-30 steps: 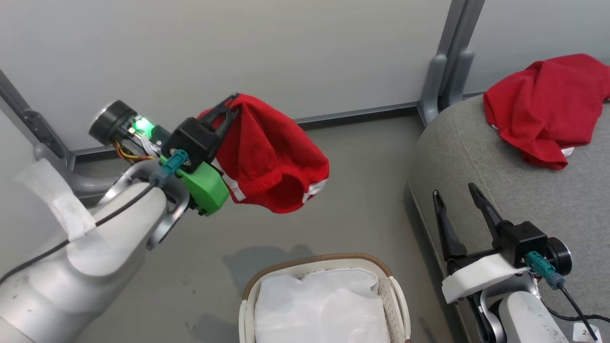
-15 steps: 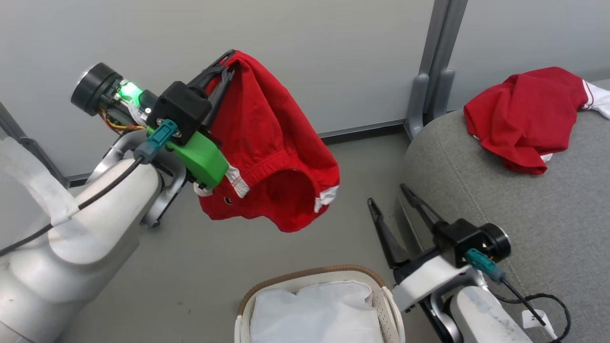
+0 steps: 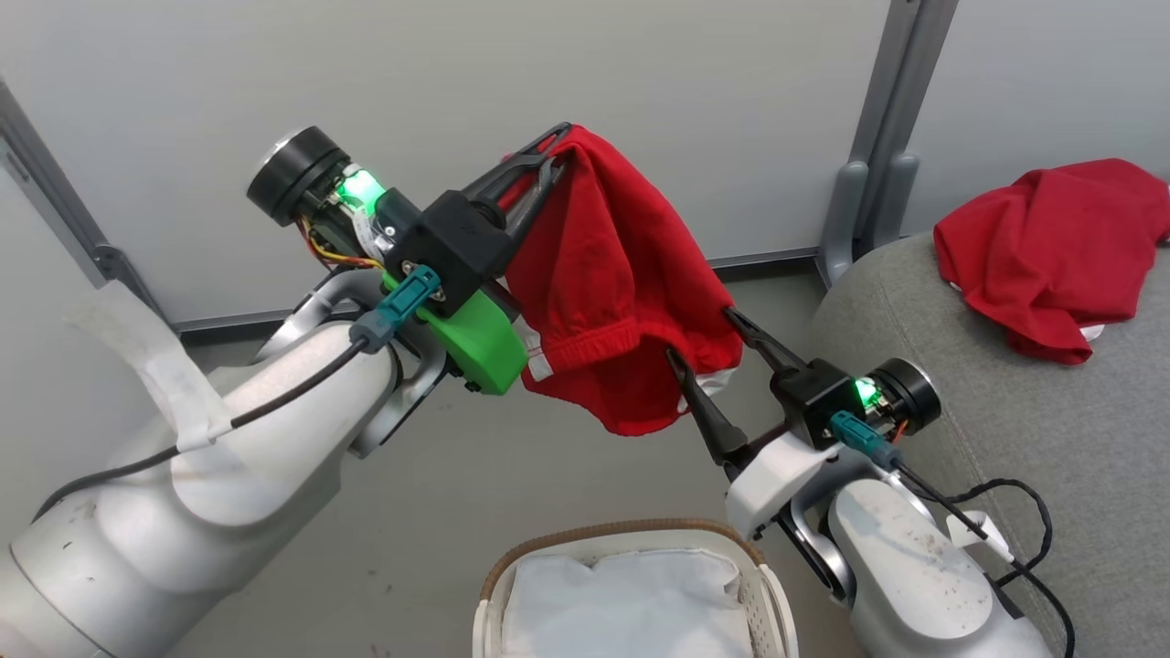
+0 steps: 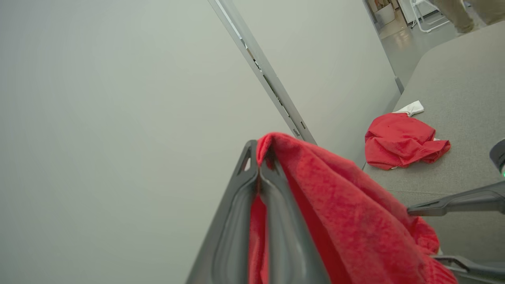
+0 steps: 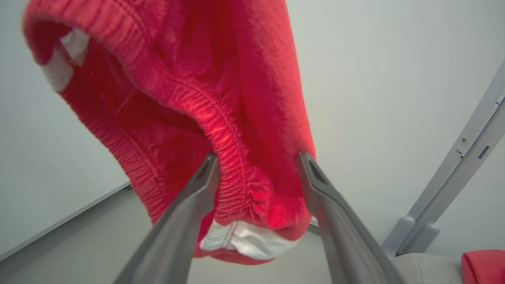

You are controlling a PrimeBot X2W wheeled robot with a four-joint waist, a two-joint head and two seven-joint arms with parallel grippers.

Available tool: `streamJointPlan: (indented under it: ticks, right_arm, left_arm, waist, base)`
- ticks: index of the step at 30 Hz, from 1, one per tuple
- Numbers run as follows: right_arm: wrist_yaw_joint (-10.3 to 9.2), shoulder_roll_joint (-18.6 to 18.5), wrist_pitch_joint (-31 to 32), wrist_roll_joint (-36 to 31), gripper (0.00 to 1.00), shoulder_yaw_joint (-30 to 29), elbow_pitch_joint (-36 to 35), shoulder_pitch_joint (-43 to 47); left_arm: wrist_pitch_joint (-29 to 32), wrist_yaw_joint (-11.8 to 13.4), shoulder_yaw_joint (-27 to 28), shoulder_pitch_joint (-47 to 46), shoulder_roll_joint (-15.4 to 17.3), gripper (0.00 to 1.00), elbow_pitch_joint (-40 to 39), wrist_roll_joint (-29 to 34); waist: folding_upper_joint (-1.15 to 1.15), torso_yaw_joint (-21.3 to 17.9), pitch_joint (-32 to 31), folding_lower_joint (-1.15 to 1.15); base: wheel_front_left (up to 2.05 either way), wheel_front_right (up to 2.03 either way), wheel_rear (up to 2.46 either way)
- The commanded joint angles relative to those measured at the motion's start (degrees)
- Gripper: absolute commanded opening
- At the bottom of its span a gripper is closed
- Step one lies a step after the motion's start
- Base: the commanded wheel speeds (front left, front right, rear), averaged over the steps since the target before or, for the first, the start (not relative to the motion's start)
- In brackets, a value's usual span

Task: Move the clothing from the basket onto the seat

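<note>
A red garment (image 3: 612, 274) with white trim hangs in the air from my left gripper (image 3: 556, 139), which is shut on its top fold; the left wrist view shows the fabric (image 4: 335, 205) pinched between the fingers (image 4: 236, 205). My right gripper (image 3: 704, 336) is open, and its fingers straddle the garment's elastic lower edge (image 5: 232, 165). Another red garment (image 3: 1051, 247) lies crumpled on the grey seat (image 3: 1051, 439) at the right. Below, the white basket (image 3: 622, 530) with its brown rim holds just its white liner (image 3: 631, 603).
A grey wall with an upright post (image 3: 877, 137) stands behind, meeting the grey floor (image 3: 457, 475). A black cable (image 3: 1024, 512) trails from my right arm over the seat's edge. A person's legs (image 4: 453, 14) and a white chair show far off.
The camera has shifted. My right gripper has risen from beside the seat to the hanging garment's lower edge, fingers on either side of it. The left gripper still holds the garment up.
</note>
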Motion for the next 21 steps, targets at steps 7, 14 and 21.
streamJointPlan:
  ticks: [7,14,21]
  right_arm:
    - [-0.08,-0.2,-0.2,-2.6,1.0,-1.4,2.5,-3.6]
    - [-0.08,-0.2,-0.2,-5.0,1.0,-3.8,4.4,-5.4]
    - [-0.08,-0.2,-0.2,-3.0,0.0,-3.4,7.9,-7.2]
  left_arm:
    - [0.3,-0.2,-0.9,-1.6,-1.0,0.0,-2.5,0.4]
    - [0.3,0.1,-1.5,-1.6,-1.0,0.0,-5.4,0.8]
    - [-0.3,1.2,-1.1,0.9,0.0,0.0,-6.9,-0.7]
  waist:
    - [0.0,1.7,-0.2,0.01]
    - [0.0,2.6,0.0,0.01]
    - [0.0,3.2,0.4,0.01]
  base:
    - [0.0,0.0,0.0]
    - [0.0,0.0,0.0]
    - [0.0,0.0,0.0]
